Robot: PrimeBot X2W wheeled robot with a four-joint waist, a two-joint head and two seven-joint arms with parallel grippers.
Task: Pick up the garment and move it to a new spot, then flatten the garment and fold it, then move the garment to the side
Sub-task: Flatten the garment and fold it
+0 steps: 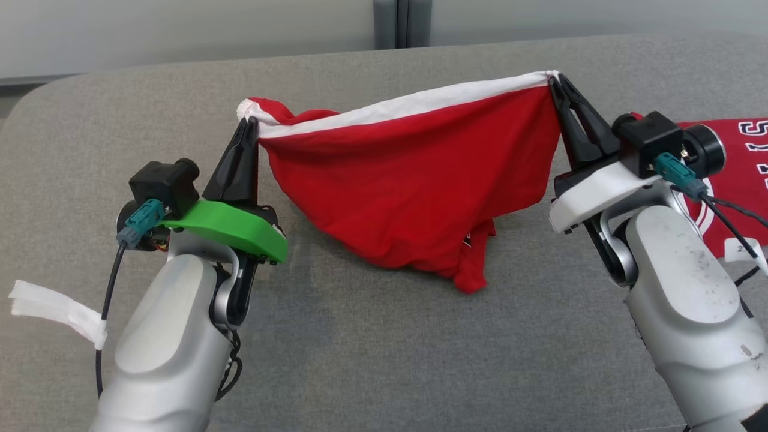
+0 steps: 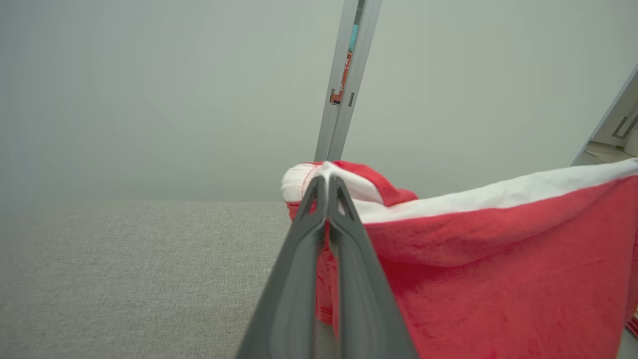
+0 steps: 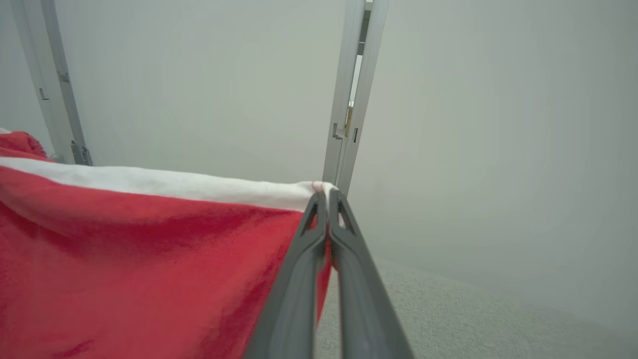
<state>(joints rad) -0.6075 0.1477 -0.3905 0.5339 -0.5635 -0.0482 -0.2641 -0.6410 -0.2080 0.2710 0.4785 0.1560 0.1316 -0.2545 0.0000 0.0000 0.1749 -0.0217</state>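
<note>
- Red garment (image 1: 414, 198) hangs between my left hand (image 1: 251, 123) and right hand (image 1: 553, 79), both pinching its white hem.
- Another red shirt (image 1: 744, 150) lies beside my right arm (image 1: 678, 264); its white lettering is cut off and unreadable.

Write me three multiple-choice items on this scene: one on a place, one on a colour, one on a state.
1. Where does the right gripper pinch the red garment?
A. the end of its white band
B. its lowest fold
C. its middle

2. The guard behind the left gripper is:
A. green
B. white
C. blue

3. The garment is:
A. folded flat
B. strung between both shut grippers
C. lying untouched

Answers: 1 A, the fingertips meet on the band's corner; 2 A, a green plate sits behind its fingers; 3 B, the top edge spans from gripper to gripper.
</note>
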